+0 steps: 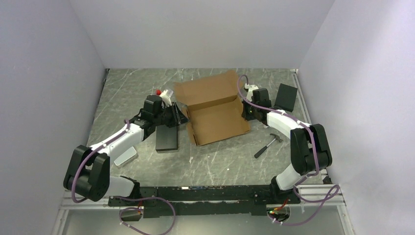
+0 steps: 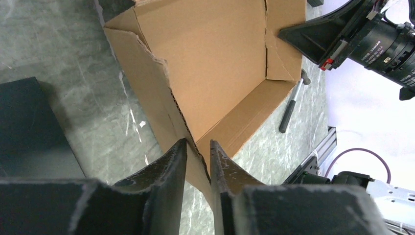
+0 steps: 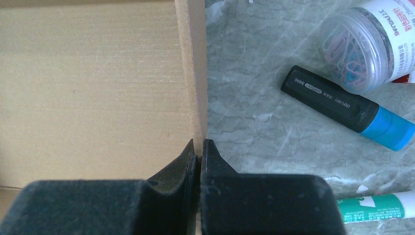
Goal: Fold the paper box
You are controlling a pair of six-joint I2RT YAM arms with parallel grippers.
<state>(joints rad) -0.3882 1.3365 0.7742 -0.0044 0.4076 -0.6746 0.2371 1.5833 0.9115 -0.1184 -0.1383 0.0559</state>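
The paper box (image 1: 215,115) is brown corrugated cardboard lying mid-table, its lid flap raised at the back and its side walls partly up. My left gripper (image 1: 182,116) is at the box's left wall. In the left wrist view that wall (image 2: 161,98) runs between the fingers of the left gripper (image 2: 198,147), which stand a little apart with table showing in the gap. My right gripper (image 1: 243,111) is at the box's right side. In the right wrist view the right gripper (image 3: 198,144) is shut on the thin edge of an upright cardboard wall (image 3: 93,88).
A black block (image 1: 167,137) lies left of the box beside my left arm, with a grey tin (image 1: 125,156) nearer the front. A hammer (image 1: 268,145) lies front right and a black object (image 1: 286,96) back right. A paperclip jar (image 3: 362,41), highlighter (image 3: 342,105) and green-white pen (image 3: 377,208) lie beyond the box's right side.
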